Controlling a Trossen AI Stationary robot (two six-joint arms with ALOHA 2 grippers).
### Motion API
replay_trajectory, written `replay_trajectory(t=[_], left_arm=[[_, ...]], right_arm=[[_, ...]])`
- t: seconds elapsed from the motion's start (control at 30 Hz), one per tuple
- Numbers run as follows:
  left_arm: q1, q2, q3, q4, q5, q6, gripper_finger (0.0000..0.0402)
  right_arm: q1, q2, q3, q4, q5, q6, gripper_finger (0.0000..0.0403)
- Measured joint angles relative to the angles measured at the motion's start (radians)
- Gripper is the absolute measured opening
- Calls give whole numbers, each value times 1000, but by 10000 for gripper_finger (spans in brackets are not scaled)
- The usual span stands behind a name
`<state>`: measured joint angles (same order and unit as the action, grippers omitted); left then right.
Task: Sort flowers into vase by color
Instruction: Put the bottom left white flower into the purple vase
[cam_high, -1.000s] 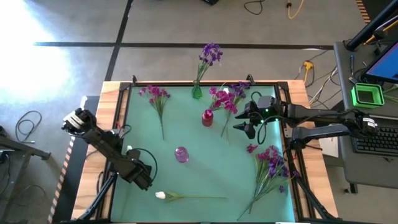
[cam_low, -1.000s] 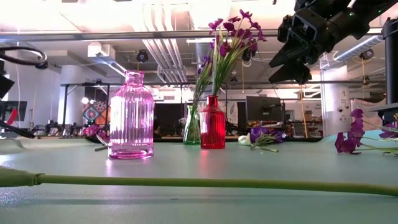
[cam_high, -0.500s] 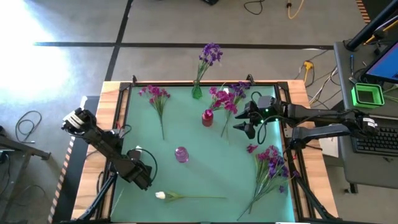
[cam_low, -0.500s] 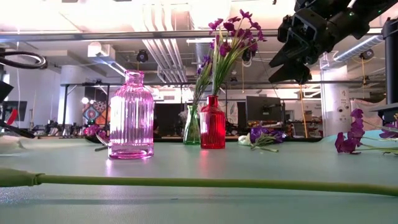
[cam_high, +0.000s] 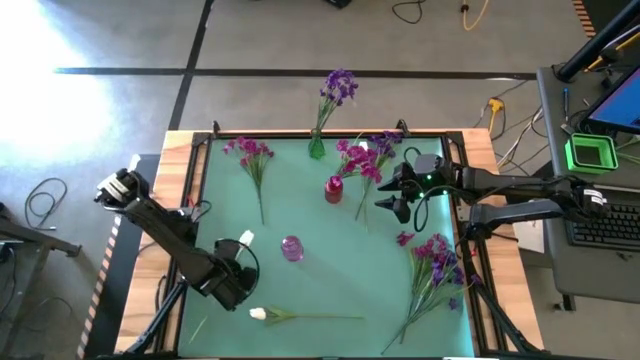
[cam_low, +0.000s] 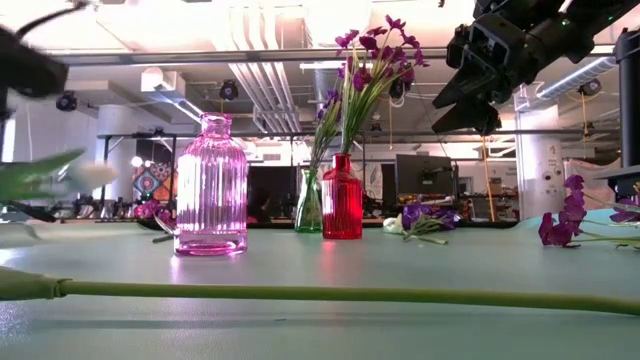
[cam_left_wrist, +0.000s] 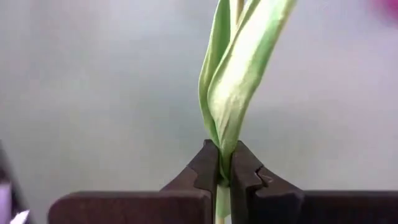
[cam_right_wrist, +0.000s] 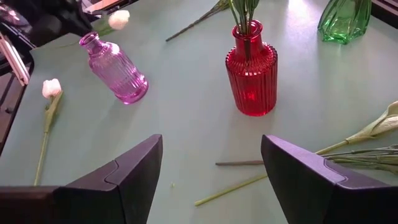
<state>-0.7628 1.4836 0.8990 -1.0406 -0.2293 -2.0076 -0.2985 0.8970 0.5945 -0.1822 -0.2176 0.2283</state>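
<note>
My left gripper (cam_high: 237, 272) is by the table's near-left part, shut on a white tulip whose bud (cam_high: 246, 238) points toward the pink ribbed vase (cam_high: 291, 247). In the right wrist view the bud (cam_right_wrist: 118, 18) hangs close to the vase's mouth (cam_right_wrist: 91, 40). A second white tulip (cam_high: 259, 314) lies flat near the near edge. The red vase (cam_high: 333, 188) holds magenta flowers and the green vase (cam_high: 317, 148) holds purple ones. My right gripper (cam_high: 386, 196) hovers open, right of the red vase. My left gripper pinches the tulip's green stem (cam_left_wrist: 223, 163) between its two fingers, just below the leaf (cam_left_wrist: 239, 74). The fingers lie across the stem. The tulip is lifted clear of the table, and its leaf and bud (cam_low: 95, 172) reach out past the fingertips.
Loose magenta flowers (cam_high: 250, 152) lie at the far left of the mat. More flowers (cam_high: 372, 160) lie by the red vase. A pile of purple and magenta stems (cam_high: 435, 262) lies at the right. A raised wooden rim (cam_high: 190, 190) frames the green mat.
My left gripper has moved toward the pink vase with the white tulip. The bud has travelled to the right, toward the vase's mouth, and the tulip has come into the low view at the left, above the table. My right arm kept still.
</note>
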Motion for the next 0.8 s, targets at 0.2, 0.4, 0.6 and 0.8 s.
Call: replay_trajectory(t=[0.2,0.4,0.6,0.8], left_arm=[[1,-88,77,1,-347,114,0],[23,-161,192,1,-615,392,0],[80,-211,292,-3,-678,681,0],[125,-237,387,14,-777,954,0]], right_arm=[[0,0,0,0,1,-1,261],[0,0,0,1,7,-1,260],[0,0,0,5,8,0,260],[0,0,0,8,8,0,260]])
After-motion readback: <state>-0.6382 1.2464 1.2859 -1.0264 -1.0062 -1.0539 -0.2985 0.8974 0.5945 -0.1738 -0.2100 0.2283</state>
